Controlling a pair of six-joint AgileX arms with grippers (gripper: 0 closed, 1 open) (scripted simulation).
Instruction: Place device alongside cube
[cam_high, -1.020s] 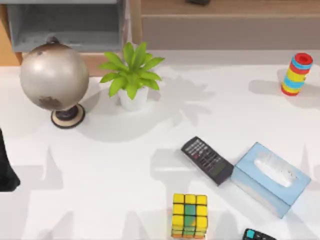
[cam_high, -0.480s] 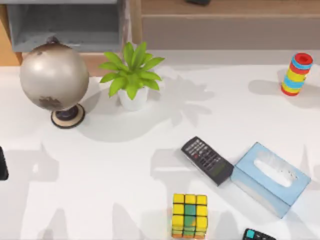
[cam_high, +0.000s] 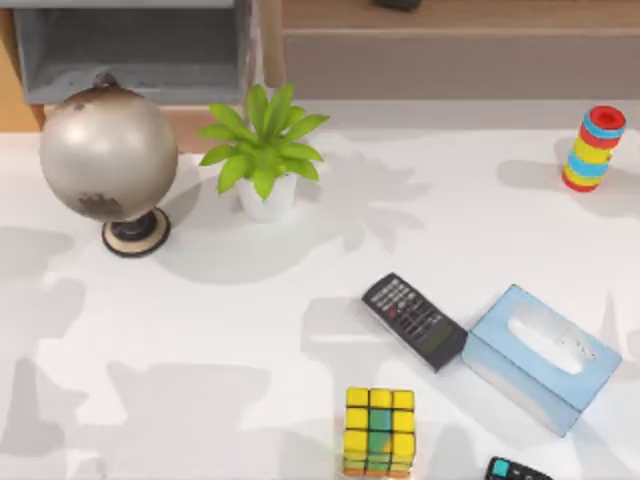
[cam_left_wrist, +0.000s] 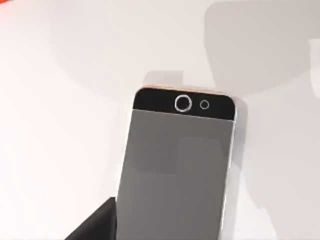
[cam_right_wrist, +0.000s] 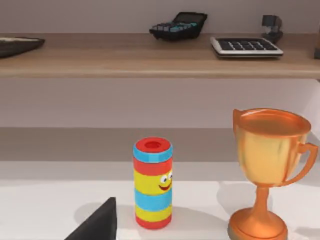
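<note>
The cube (cam_high: 379, 430), mostly yellow with green and orange squares, stands near the table's front edge, right of centre in the top view. A grey phone (cam_left_wrist: 175, 170) with a black top strip and a ringed camera lens is the device. It lies close under my left gripper (cam_left_wrist: 100, 225) on the white table, with a dark part of the gripper at its side. Whether the gripper holds it cannot be told. In the right wrist view, my right gripper (cam_right_wrist: 97, 222) is parked, facing the back shelf.
A black remote (cam_high: 413, 320) and a light-blue tissue box (cam_high: 540, 357) lie right of the cube, with a small dark gadget (cam_high: 515, 470) at the front edge. A globe (cam_high: 108, 155), a potted plant (cam_high: 264, 150) and a striped toy (cam_high: 592, 148) stand farther back. A trophy (cam_right_wrist: 267, 170) stands beside the toy.
The dark part of my left arm at the top view's left edge has slid out of that view. Broad shadows have spread over the table's left front.
</note>
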